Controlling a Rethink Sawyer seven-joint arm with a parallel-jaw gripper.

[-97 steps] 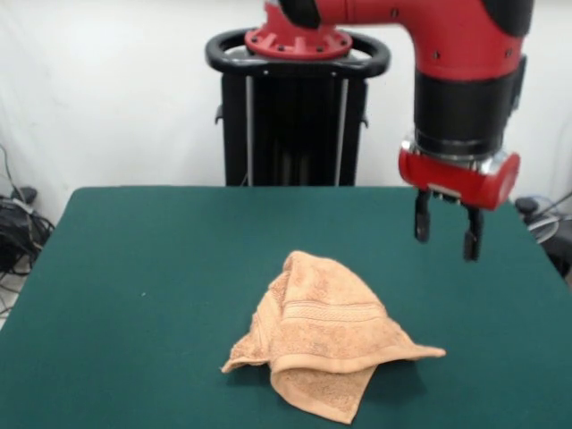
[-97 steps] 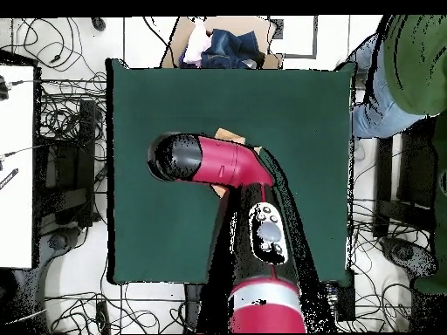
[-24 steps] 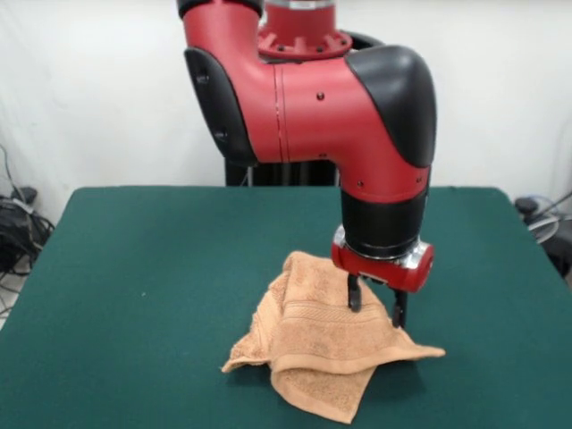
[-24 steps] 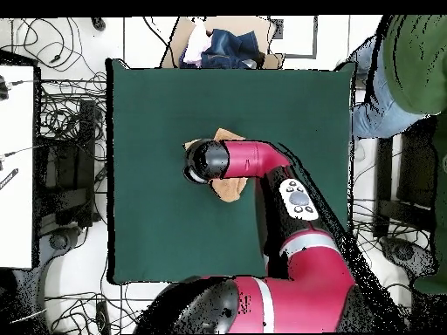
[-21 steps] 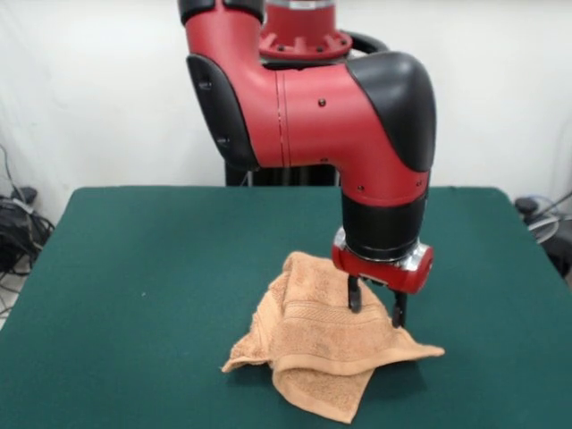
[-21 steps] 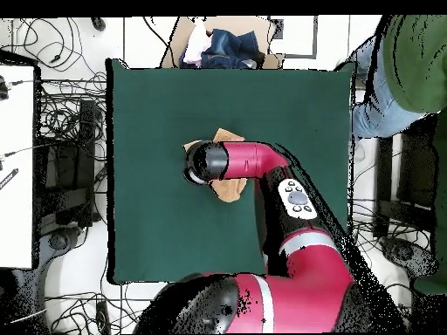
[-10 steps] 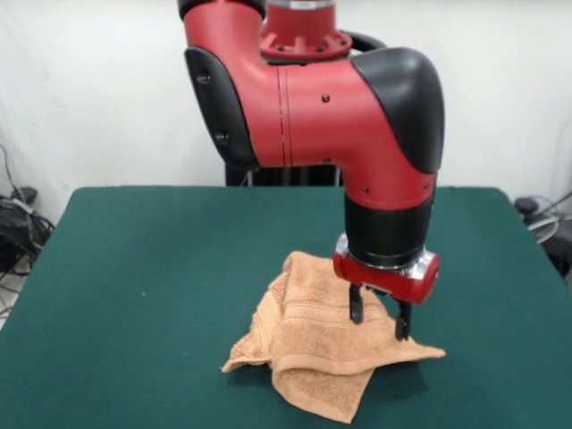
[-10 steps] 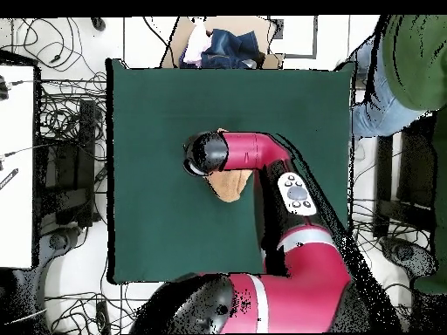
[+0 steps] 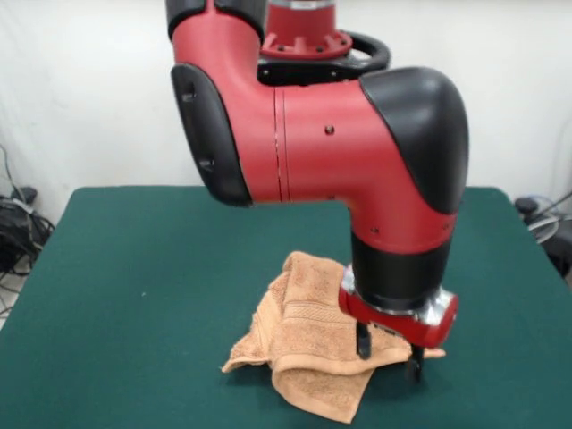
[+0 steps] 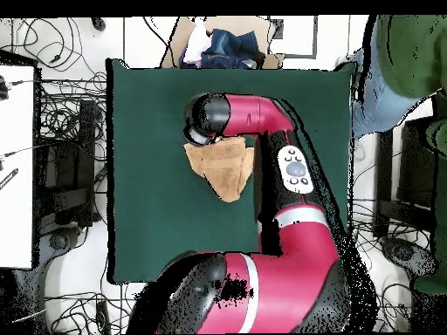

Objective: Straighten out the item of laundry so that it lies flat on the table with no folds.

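The item of laundry [image 9: 304, 344], an orange-tan towel, lies crumpled and folded over itself on the green table [image 9: 134, 259], with a woven stripe showing across its middle. My gripper [image 9: 389, 356] is open and low over the towel's right-hand corner, both fingers still clear of the cloth. In the overhead view the towel [image 10: 223, 167] shows as a bunched triangle on the table [image 10: 148, 105]. There the arm's wrist [image 10: 202, 122] sits at the towel's upper edge and hides the gripper.
A cardboard box of clothes [image 10: 218, 44] sits just past the table's top edge in the overhead view. A person [image 10: 406, 61] stands off the upper right corner. Cables and a white desk [image 10: 16, 157] lie to the left.
The gripper came from the table's right side to above the towel. Over the last second it has moved down and toward the front camera, over the towel's right corner. The fingers stay apart.
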